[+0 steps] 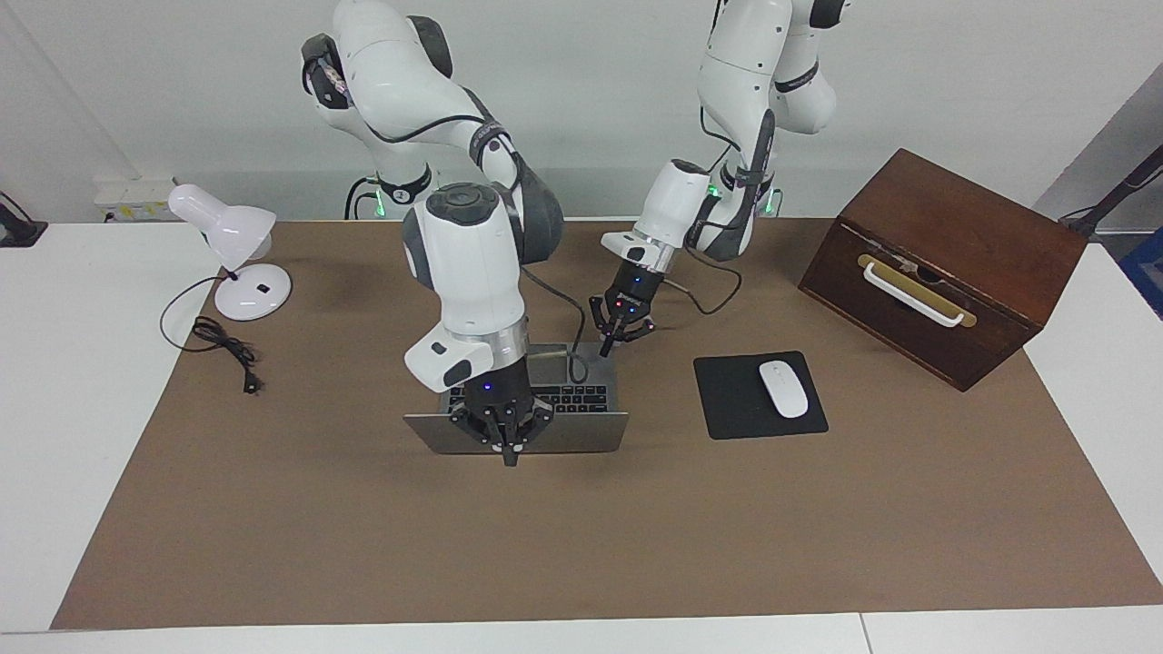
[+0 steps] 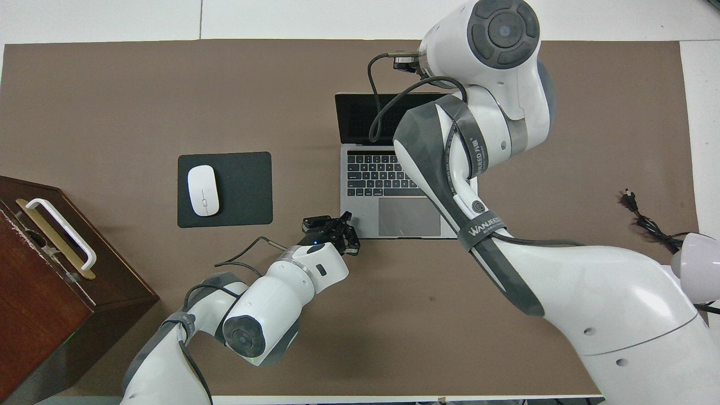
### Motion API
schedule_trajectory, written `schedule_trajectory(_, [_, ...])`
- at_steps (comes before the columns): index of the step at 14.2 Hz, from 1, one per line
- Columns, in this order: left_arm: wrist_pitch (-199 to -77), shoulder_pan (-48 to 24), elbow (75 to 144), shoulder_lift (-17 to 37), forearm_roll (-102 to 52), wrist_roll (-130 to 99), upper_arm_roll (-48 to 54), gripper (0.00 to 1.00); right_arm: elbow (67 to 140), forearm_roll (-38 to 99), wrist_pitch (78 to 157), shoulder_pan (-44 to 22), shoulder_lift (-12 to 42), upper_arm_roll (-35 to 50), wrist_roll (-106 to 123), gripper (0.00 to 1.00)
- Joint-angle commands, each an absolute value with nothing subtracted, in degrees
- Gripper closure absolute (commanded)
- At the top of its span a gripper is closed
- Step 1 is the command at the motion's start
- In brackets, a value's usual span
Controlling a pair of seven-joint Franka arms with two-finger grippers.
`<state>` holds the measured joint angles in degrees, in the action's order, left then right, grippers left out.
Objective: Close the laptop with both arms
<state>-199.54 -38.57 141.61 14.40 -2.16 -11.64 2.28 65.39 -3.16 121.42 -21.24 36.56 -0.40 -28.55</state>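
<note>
The silver-grey laptop [image 1: 572,432] stands open at the table's middle, its screen toward the robots; the overhead view shows its keyboard [image 2: 371,174] and dark screen. My right gripper [image 1: 509,454] points down at the back of the lid, fingers together; I cannot tell if it touches. In the overhead view it is hidden under its own arm. My left gripper [image 1: 622,334] hovers low at the corner of the laptop's base nearest the robots, toward the left arm's end; it also shows in the overhead view [image 2: 337,225].
A black mouse pad [image 1: 727,409] with a white mouse [image 1: 783,389] lies beside the laptop toward the left arm's end. A brown wooden box [image 1: 945,263] stands at that end. A white desk lamp [image 1: 232,245] and its cord [image 1: 223,345] sit at the right arm's end.
</note>
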Motion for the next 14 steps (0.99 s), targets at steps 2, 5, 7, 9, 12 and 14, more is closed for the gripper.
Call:
schedule_trajectory(2, [-200.65, -38.67, 140.18, 16.79, -2.02, -9.41, 1.85, 1.00, 66.09, 0.88, 114.37, -19.78, 35.25, 0.26, -28.65, 1.00])
schedule_trajectory(5, [-200.65, -38.67, 140.54, 17.14, -2.02, -8.79, 1.85, 1.00, 66.09, 0.97, 109.18, -19.25, 34.63, 0.26, -28.65, 1.00])
schedule_trajectory(7, [-200.65, -38.58, 140.71, 17.23, -2.02, -7.57, 1.85, 1.00, 66.18, 3.58, 105.66, -18.55, 34.37, 0.26, -28.65, 1.00])
schedule_trajectory(9, [-200.65, -38.58, 140.80, 17.23, -2.02, -7.12, 1.85, 1.00, 66.18, 6.32, 100.57, -17.85, 33.84, 0.26, -28.65, 1.00])
schedule_trajectory(12, [-200.57, -38.50, 141.33, 17.23, -2.02, -4.58, 1.85, 1.00, 66.44, 6.42, 95.37, -17.75, 33.22, 0.26, -28.65, 1.00])
schedule_trajectory(14, [-200.57, -38.50, 141.68, 17.49, -2.02, -3.87, 1.85, 1.00, 68.37, 6.50, 94.92, -17.93, 32.26, 0.26, -28.74, 1.00])
